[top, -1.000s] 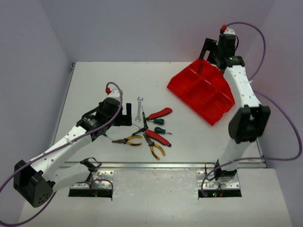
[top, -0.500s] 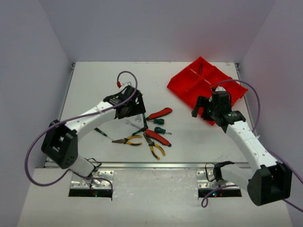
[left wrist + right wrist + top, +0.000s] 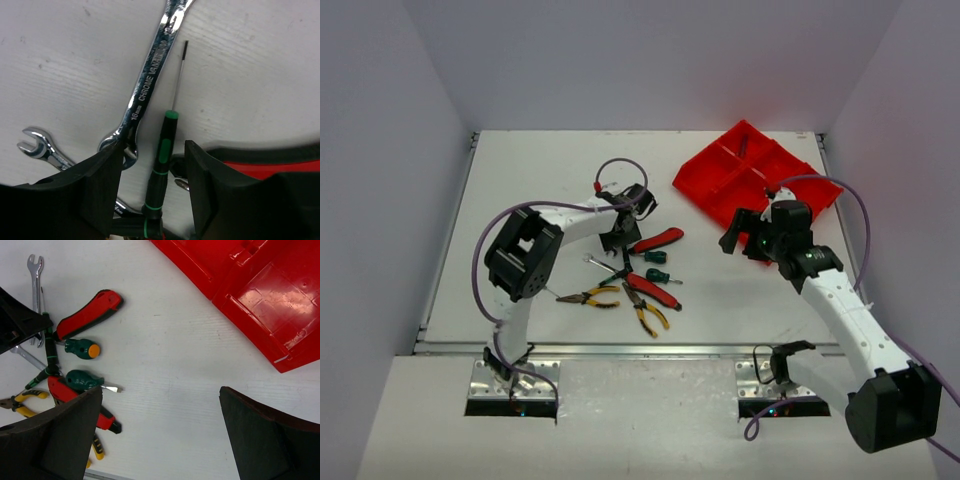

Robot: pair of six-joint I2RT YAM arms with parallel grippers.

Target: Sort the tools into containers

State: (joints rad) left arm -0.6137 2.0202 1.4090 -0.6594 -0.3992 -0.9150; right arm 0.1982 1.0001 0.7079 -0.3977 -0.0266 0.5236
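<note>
Left wrist: left gripper astride black-handled screwdriver, jaws apart.

White counter: red divided tray at far right; wrenches, pliers, screwdrivers clustered mid-counter.

1. Two silver open-end metal wrenches.
2. Two short green-handled screwdrivers.
3. Two red utility knives.
4. Two yellow-handled pliers.
5. Slim black screwdrivers with green rings.
6. One bright red plastic divided tray.

Wide-apart fingers frame a red tray and red utility knives.
</note>
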